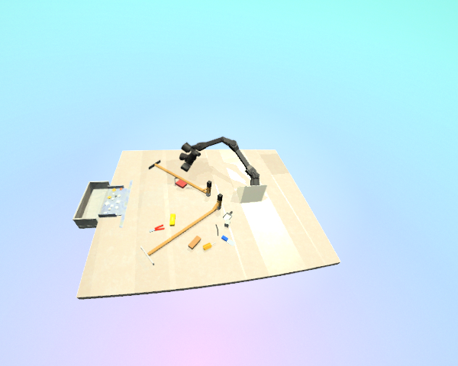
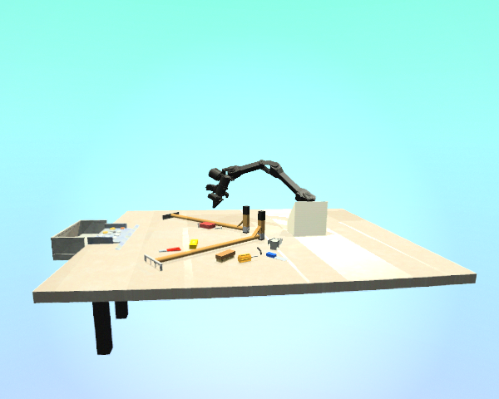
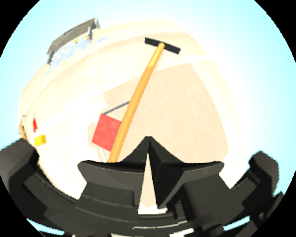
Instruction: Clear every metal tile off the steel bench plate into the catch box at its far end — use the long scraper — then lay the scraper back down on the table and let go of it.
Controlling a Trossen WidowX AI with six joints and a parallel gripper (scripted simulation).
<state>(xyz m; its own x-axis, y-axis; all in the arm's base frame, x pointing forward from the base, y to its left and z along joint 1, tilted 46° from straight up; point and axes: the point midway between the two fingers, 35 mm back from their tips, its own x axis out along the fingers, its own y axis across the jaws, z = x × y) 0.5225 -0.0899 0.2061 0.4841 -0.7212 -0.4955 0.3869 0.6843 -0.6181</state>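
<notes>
The long scraper [image 1: 181, 178] [image 2: 198, 219] [image 3: 142, 91], with a wooden handle and flat black blade, lies on the table, its upright black-topped grip nearest the arm's base. My gripper [image 1: 185, 168] [image 2: 215, 205] [image 3: 149, 139] is shut and empty, in the air above the scraper's side of the table. The steel bench plate [image 1: 123, 200] [image 2: 125, 235] lies at the far left. Several small white, yellow and orange tiles [image 1: 109, 197] lie on it. The grey catch box [image 1: 86, 222] [image 2: 68, 248] [image 3: 69, 37] adjoins its far end.
A long-handled rake [image 1: 182, 232] [image 2: 206, 248] with pale tines lies in front of the scraper. A red block [image 1: 180, 183] [image 2: 206, 224] [image 3: 107, 132] lies beside the scraper's handle. A yellow block [image 1: 172, 219], red pliers [image 1: 159, 228] and a brown block [image 1: 195, 242] lie near the rake.
</notes>
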